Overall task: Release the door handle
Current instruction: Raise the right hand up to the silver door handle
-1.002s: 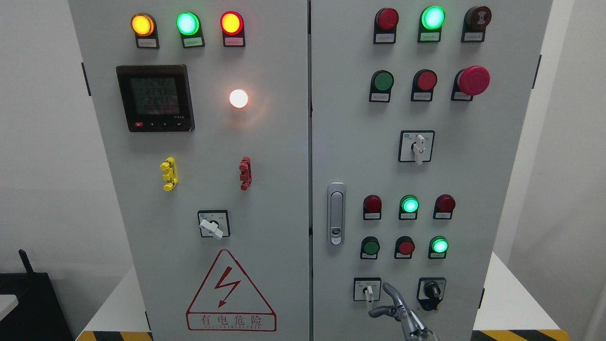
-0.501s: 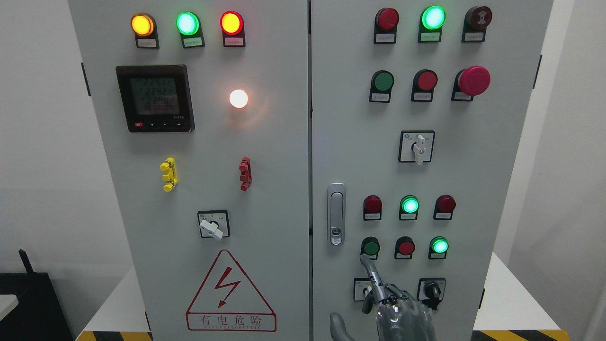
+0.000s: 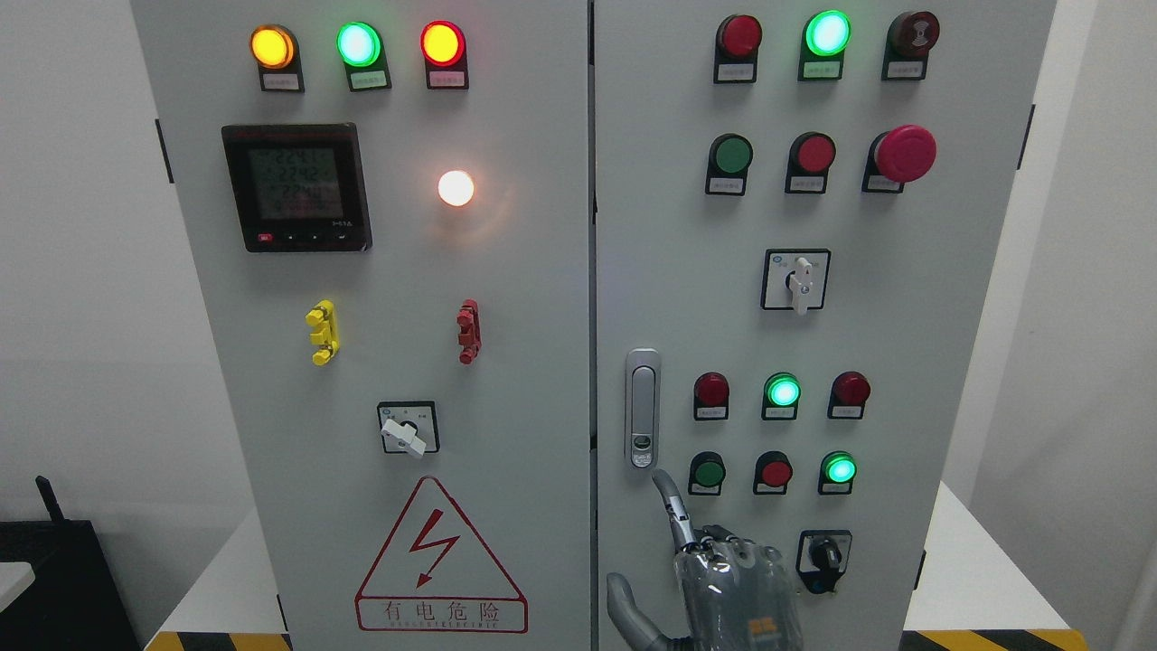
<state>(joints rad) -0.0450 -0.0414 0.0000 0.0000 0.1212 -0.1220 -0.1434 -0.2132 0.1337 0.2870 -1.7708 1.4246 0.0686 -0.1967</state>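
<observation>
A: At the bottom edge of the frame, right of the middle, which hand is showing?

B: The right hand (image 3: 700, 565) is moving in front of the cabinet's right door (image 3: 904, 362). Its index finger (image 3: 671, 506) is pointing straight up, the thumb is sticking out to the left, and the other fingers are curling in. It is gripping nothing.

A: And where is the door handle sitting?

B: The door handle (image 3: 642, 407) is standing upright in the middle of the frame, at the right door's left edge, flat in its silver plate. The fingertip is hovering just below it, and I cannot tell whether the two are touching.

A: Anything nearby?

B: A green button (image 3: 707, 472) is sitting just right of the fingertip, and a black selector switch (image 3: 823, 553) is showing beside the knuckles.
</observation>
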